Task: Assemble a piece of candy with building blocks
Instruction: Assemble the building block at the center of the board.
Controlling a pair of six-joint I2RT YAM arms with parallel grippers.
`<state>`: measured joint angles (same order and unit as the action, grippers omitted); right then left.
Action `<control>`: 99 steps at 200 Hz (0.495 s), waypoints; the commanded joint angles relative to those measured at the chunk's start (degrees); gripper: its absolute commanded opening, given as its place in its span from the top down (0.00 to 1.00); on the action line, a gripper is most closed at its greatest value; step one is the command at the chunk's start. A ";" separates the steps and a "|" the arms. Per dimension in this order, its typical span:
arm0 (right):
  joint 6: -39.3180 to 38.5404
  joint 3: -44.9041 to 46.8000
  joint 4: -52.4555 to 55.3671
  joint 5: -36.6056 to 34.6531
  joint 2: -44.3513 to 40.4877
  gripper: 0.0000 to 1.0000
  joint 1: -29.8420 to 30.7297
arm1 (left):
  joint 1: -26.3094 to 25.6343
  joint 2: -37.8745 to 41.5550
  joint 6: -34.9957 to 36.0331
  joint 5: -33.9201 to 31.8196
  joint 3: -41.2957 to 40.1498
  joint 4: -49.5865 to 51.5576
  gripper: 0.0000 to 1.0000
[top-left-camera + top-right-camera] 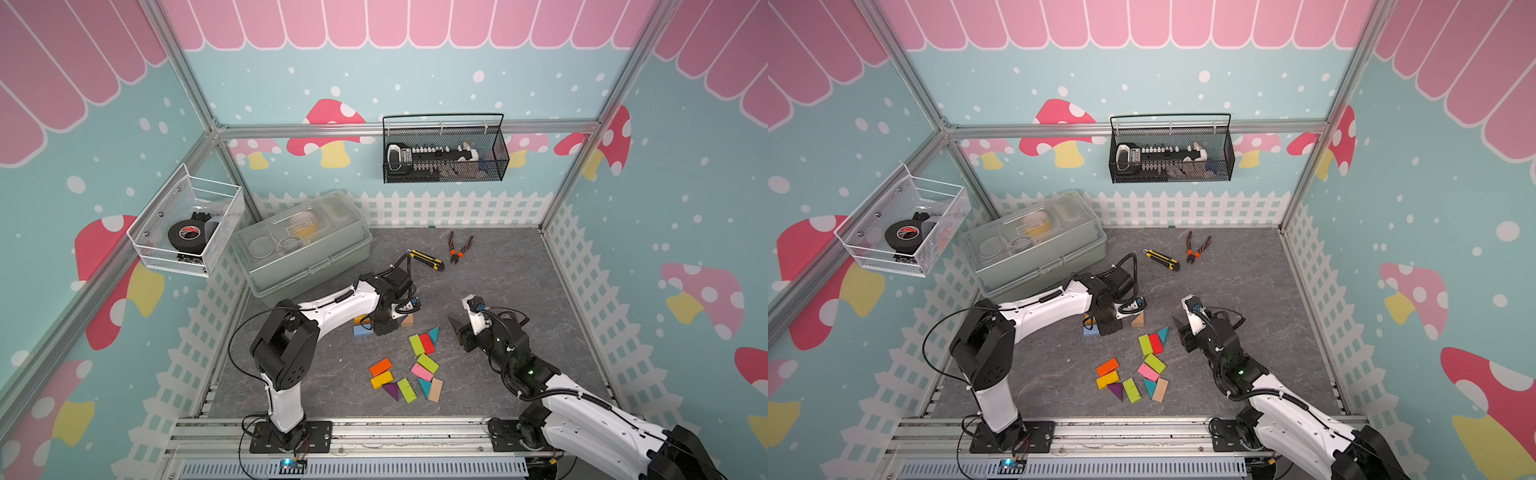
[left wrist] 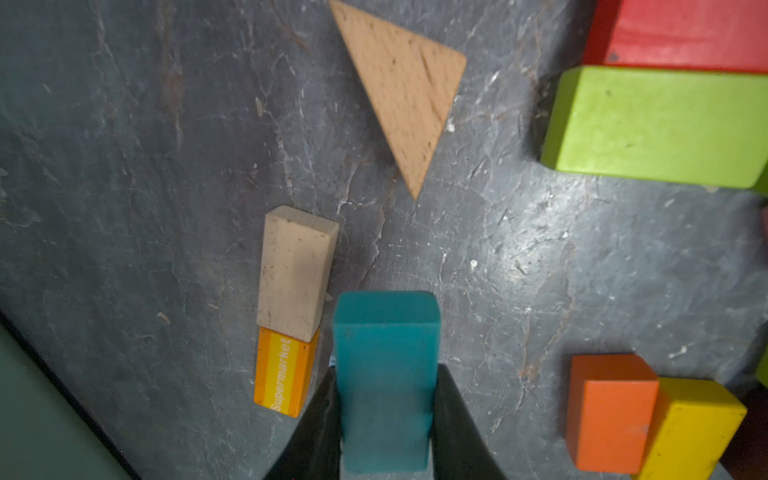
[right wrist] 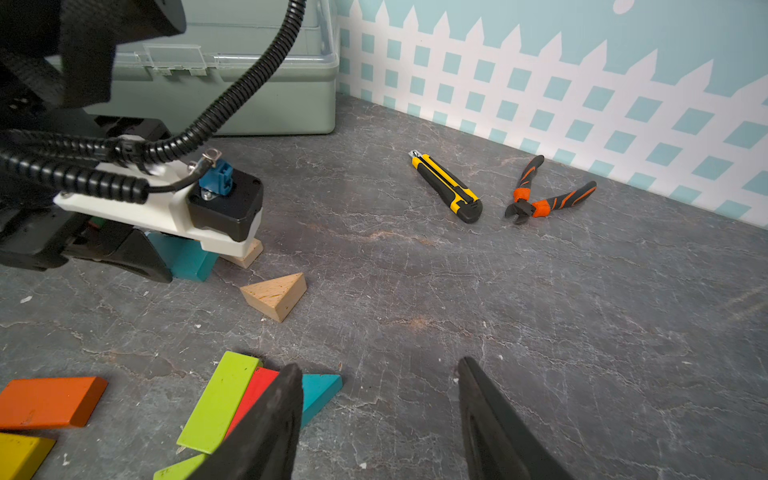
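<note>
Teal block (image 2: 386,374) between left jaws.

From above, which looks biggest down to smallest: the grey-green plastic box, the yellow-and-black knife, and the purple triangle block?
In a top view:
1. Plastic box, by far the largest.
2. Utility knife.
3. Purple triangle block, smallest, and it is much shorter than the knife.

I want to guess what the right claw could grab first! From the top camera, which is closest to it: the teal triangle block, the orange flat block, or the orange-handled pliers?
From the right gripper:
1. Teal triangle block, just beside it.
2. Orange flat block, across the block pile, nearer the left arm.
3. Orange-handled pliers, far back by the fence wall.
</note>
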<state>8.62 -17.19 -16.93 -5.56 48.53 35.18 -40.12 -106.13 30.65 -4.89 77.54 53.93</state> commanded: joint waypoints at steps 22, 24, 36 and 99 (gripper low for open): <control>0.42 0.76 -1.44 0.14 0.34 0.40 -0.30 | 1.44 -3.80 5.20 3.22 1.67 0.23 0.91; 0.43 0.76 -1.48 0.12 0.34 0.40 -0.35 | 1.55 -3.86 5.23 3.28 1.68 0.21 0.91; 0.45 0.88 -1.62 0.03 0.42 0.40 -0.37 | 2.17 -4.41 5.38 4.07 2.25 0.48 0.91; 0.58 1.11 -2.04 -0.17 0.41 0.40 -0.35 | 2.63 -6.32 7.05 4.24 2.50 0.38 0.88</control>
<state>8.62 -16.86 -17.23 -5.58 48.75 35.18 -37.52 -111.02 34.76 -2.35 78.06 54.02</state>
